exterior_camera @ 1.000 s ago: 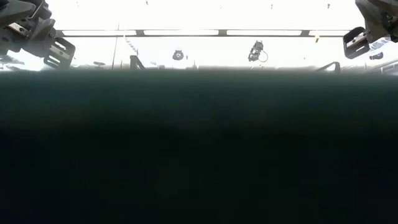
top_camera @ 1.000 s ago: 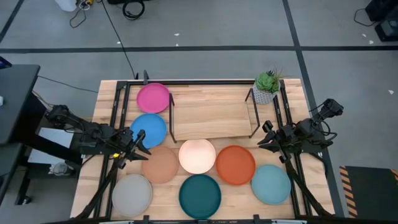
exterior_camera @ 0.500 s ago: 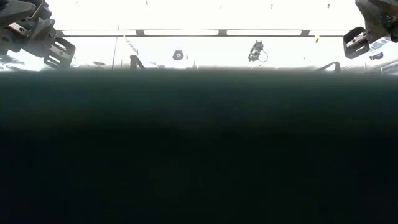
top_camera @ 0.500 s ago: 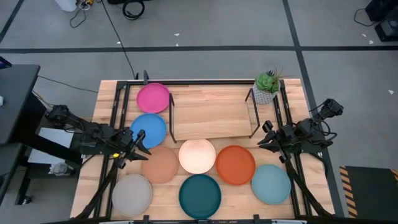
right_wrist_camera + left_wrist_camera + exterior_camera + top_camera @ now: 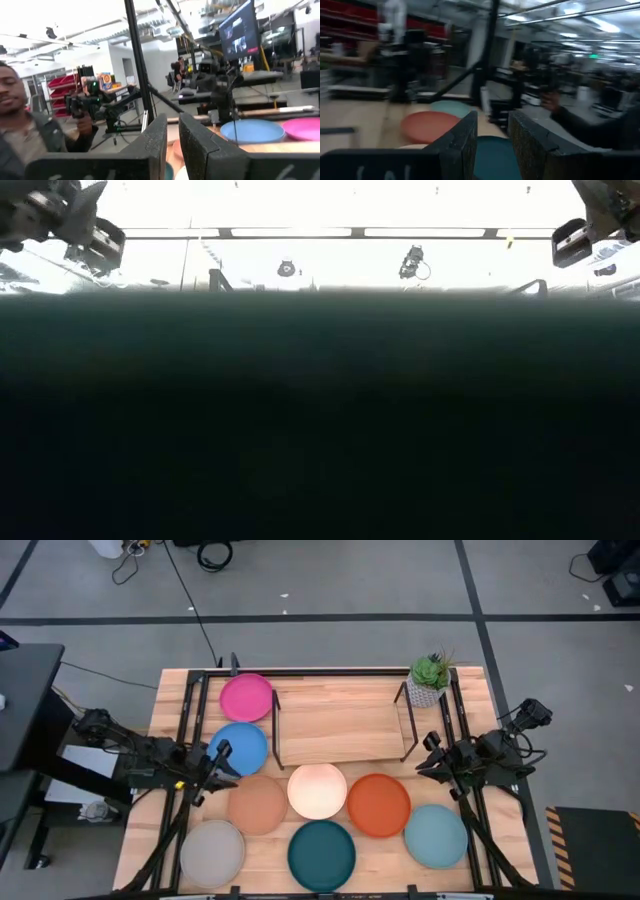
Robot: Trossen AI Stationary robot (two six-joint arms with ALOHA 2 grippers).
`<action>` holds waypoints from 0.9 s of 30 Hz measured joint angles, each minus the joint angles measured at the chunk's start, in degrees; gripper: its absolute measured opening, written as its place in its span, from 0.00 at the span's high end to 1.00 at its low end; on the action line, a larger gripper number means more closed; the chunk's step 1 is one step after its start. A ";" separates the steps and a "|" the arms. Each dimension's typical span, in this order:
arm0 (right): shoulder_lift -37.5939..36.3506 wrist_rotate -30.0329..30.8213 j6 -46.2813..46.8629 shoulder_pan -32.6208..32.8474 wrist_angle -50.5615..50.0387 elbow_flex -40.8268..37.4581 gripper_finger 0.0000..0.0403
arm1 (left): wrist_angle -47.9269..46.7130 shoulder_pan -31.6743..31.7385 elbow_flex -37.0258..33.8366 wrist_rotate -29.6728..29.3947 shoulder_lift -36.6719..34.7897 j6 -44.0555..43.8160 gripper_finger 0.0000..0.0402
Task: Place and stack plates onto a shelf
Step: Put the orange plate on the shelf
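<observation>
Eight plates lie flat on the table in front and to the left of the shelf (image 5: 340, 725), a wood board in a black rod rack: magenta (image 5: 246, 697), blue (image 5: 240, 748), tan (image 5: 257, 805), cream (image 5: 317, 790), orange (image 5: 378, 805), dark teal (image 5: 321, 854), pale blue (image 5: 435, 836) and grey (image 5: 212, 852). My left gripper (image 5: 222, 762) (image 5: 492, 117) hovers open over the gap between the blue and tan plates. My right gripper (image 5: 424, 757) (image 5: 173, 120) hangs by the shelf's right end above bare table beyond the pale blue plate, with a narrow gap between its fingers.
A small potted plant (image 5: 430, 680) stands at the shelf's far right corner. Black frame rails (image 5: 185, 730) run along both table sides. A dark mass fills the lower low view and hides the tabletop. People show in the room beyond the table (image 5: 25, 130) (image 5: 590, 125).
My left gripper has risen a little and shifted slightly toward the far edge, nearer the blue plate. The plates have not moved.
</observation>
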 joint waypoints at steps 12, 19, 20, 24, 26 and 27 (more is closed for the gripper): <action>0.01 3.73 -8.04 -0.08 12.45 0.19 0.86 | 8.51 5.26 -0.02 -17.27 11.96 -1.32 0.70; 0.02 14.90 -7.86 -0.11 12.02 0.72 0.86 | 17.06 5.37 0.34 -12.66 16.72 -0.60 0.70; 0.24 14.86 -8.10 -0.11 11.55 0.72 0.86 | 16.86 5.36 0.84 -11.51 17.16 -1.12 0.70; 4.70 17.02 -4.13 -0.15 2.34 3.27 0.87 | 16.78 5.33 3.18 -10.46 19.07 -2.23 0.70; 9.22 17.05 0.05 -0.14 -1.99 5.33 0.88 | 16.75 5.33 4.45 -10.46 19.97 -1.92 0.70; 11.56 16.85 2.06 -0.15 -3.32 6.20 0.88 | 16.70 5.33 5.09 -10.45 20.43 -1.48 0.70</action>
